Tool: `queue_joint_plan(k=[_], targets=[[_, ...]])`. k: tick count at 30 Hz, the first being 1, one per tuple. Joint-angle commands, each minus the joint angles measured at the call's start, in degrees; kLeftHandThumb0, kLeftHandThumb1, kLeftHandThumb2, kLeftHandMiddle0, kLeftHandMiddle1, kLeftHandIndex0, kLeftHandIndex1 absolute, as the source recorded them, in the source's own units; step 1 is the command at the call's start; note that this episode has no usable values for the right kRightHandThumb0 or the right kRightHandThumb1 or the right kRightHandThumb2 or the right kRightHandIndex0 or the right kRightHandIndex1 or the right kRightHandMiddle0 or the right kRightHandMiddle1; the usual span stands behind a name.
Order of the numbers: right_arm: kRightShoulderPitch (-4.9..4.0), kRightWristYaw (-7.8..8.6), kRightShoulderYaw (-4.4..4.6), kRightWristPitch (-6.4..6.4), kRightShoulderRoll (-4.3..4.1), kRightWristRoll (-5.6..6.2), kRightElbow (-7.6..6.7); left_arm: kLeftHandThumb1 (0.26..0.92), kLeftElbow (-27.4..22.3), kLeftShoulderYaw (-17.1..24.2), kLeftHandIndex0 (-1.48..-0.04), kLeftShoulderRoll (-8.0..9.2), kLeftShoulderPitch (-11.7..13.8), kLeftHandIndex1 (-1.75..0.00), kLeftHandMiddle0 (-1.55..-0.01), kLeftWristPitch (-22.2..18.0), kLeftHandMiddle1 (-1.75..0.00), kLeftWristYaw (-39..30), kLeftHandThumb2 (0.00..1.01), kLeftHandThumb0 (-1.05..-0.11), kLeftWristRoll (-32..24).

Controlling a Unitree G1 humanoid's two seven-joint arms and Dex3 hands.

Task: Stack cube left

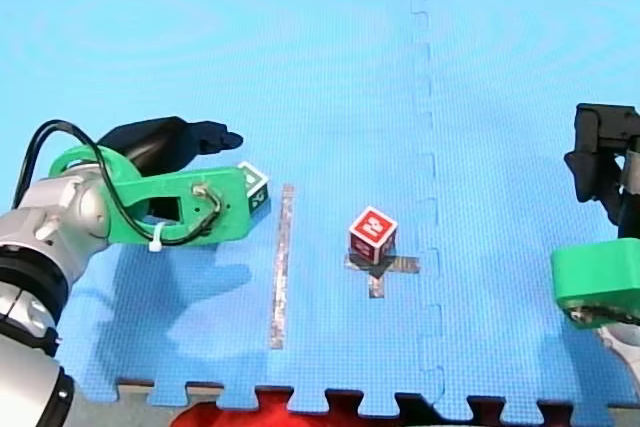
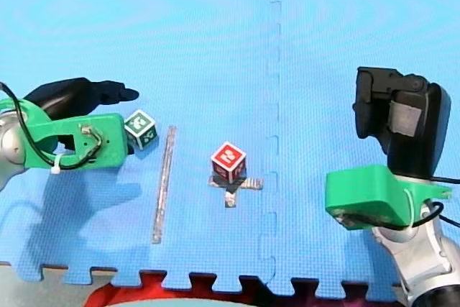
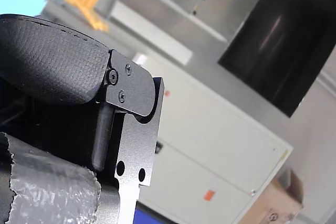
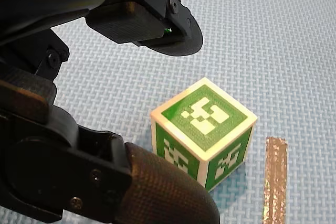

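A green cube (image 1: 255, 185) with white markings sits on the blue foam mat (image 1: 330, 67), left of centre. My left hand (image 1: 212, 150) hovers right beside it; in the second wrist view the green cube (image 4: 202, 129) lies between two black fingers (image 4: 152, 24) that stand apart from it without touching. A red cube (image 1: 372, 235) stands upright on a cross of silver tape (image 1: 383, 267) near the mat's middle. My right hand (image 2: 394, 113) is raised at the far right, away from both cubes, holding nothing.
A long silver tape strip (image 1: 281, 267) runs front to back between the two cubes. A seam (image 1: 430, 197) joins the mat's tiles right of the red cube. The mat's toothed front edge (image 1: 330, 402) has something red below it.
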Motion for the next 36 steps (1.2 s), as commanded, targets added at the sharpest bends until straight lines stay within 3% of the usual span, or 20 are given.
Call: queue_joint_plan(k=[1, 17, 30, 36], targets=[[0.21, -0.22, -0.07, 0.12, -0.2, -0.06, -0.26, 0.903, 0.1, -0.2, -0.49, -0.06, 0.3, -0.01, -0.79, -0.3, -1.65, 0.3, 0.0, -1.048, 0.2], [1.21, 0.22, -0.31, 0.95, -0.16, 0.14, -1.99, 0.915, 0.3, -1.6, -0.49, 0.12, 0.3, 0.0, -0.83, -2.7, -1.75, 2.9, 0.0, -1.048, 2.2], [0.83, 0.17, -0.26, 0.7, -0.12, 0.22, -1.32, 0.919, 0.6, -1.0, -0.49, -0.64, 0.4, 0.0, -0.91, -2.2, -1.75, 2.1, 0.0, -1.048, 1.5], [0.93, 0.27, -0.28, 0.92, -0.09, 0.2, -1.82, 0.919, 0.5, -1.1, -0.58, -0.78, 0.0, -0.04, -0.92, -1.4, -1.75, 1.8, 0.0, -1.043, 1.6]])
